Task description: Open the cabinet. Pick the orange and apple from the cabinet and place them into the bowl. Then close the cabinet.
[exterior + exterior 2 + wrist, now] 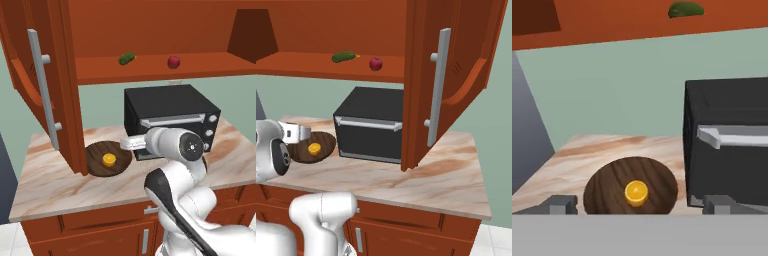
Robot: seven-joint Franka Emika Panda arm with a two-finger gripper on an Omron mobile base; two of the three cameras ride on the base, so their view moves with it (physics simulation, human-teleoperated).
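Cabinet (60, 75) doors stand open. Orange (109, 160) lies inside the bowl (97, 152) on the tabletop (45, 185), beside the microwave (170, 112). Apple (173, 62) rests on the cabinet shelf above the microwave, near a green vegetable (127, 58). End effector (639, 205) open wide, holding nothing, near the bowl.

Orange-yellow orange (109, 159) in dark-brown wood-grain bowl (95, 155); dark-red apple (173, 62).
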